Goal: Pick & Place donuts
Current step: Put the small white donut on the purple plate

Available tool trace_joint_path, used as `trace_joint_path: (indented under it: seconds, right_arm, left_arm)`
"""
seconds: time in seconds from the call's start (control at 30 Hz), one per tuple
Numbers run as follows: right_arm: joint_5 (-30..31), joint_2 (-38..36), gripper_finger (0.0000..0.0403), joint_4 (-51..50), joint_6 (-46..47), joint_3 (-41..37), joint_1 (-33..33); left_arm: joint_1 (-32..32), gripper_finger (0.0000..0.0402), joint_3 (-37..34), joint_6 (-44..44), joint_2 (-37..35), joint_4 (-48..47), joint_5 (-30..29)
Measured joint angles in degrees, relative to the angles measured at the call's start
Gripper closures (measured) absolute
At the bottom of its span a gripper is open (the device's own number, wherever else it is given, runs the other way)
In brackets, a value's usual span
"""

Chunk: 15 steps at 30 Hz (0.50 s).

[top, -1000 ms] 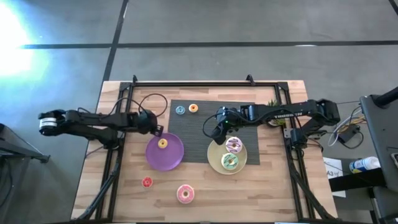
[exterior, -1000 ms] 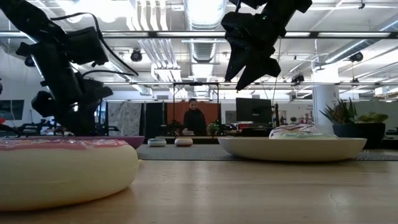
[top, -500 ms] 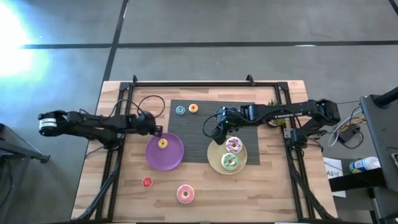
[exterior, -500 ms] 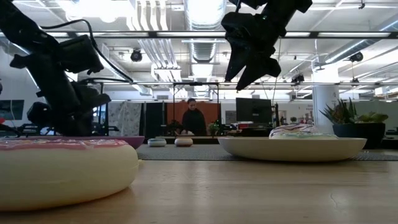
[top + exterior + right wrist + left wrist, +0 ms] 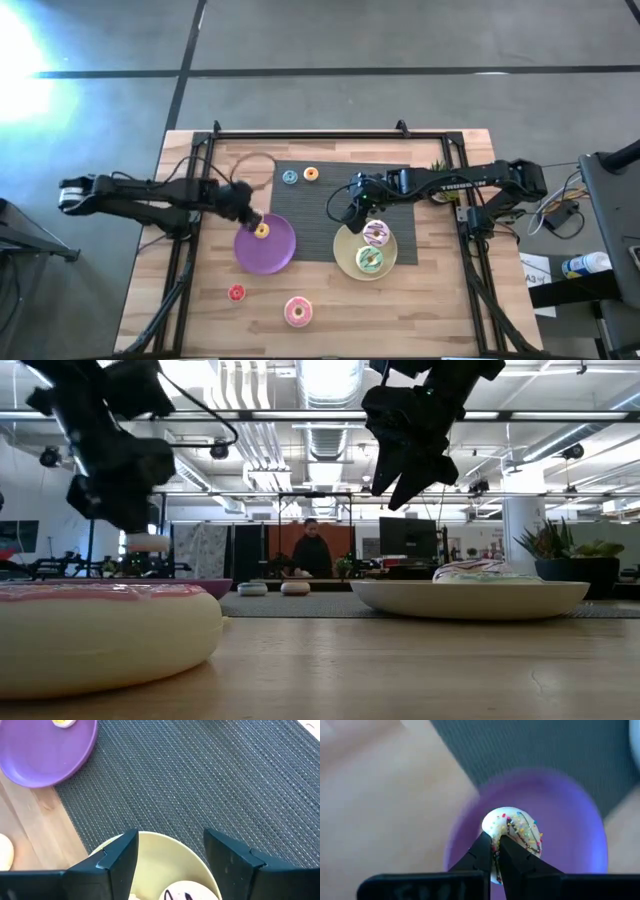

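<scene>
Swinging inward since before, the left gripper (image 5: 496, 851) now pinches the small white-iced, sprinkled ring donut (image 5: 514, 834) above the flat purple plate (image 5: 265, 250). Right gripper (image 5: 170, 854) hangs spread over the pale-yellow plate (image 5: 347, 258), dark woven mat (image 5: 325, 185) between them.

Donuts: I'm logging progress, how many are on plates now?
3: a yellow donut on the purple plate; two donuts on the pale-yellow plate.
</scene>
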Motion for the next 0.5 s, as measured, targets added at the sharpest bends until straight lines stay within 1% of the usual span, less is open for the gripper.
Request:
trace_joint_path:
  seconds: [0.13,0.2,0.27,0.33,0.4,0.5]
  right_arm:
    - [0.0,0.0,0.0188,0.0,0.0,0.0,0.0]
    - [0.0,0.0,0.0188,0.1,0.0,0.0,0.0]
    - [0.3,0.0,0.0188,0.2,-0.2,0.0,0.0]
    - [0.5,0.0,0.0188,0.2,-0.4,0.0,0.0]
    - [0.8,0.0,0.0188,0.3,-0.8,0.0,-0.1]
    - [1.1,0.0,0.0188,0.4,-1.6,0.0,-0.4]
  left_arm:
    - [-10.1,0.0401,1.3,-3.5,2.0,-4.3,0.5]
    - [-15.0,0.0401,0.7,-6.9,3.3,-3.2,0.4]
    - [-18.6,0.0401,0.3,-10.2,4.5,-2.9,-1.1]
    - [-20.7,0.04,-0.5,-14.2,6.0,-3.0,-3.6]
    - [-21.4,0.0393,-1.2,-18.2,7.2,-3.5,-5.0]
    - [-21.4,0.0364,-1.4,-20.7,8.2,-3.3,-5.2]
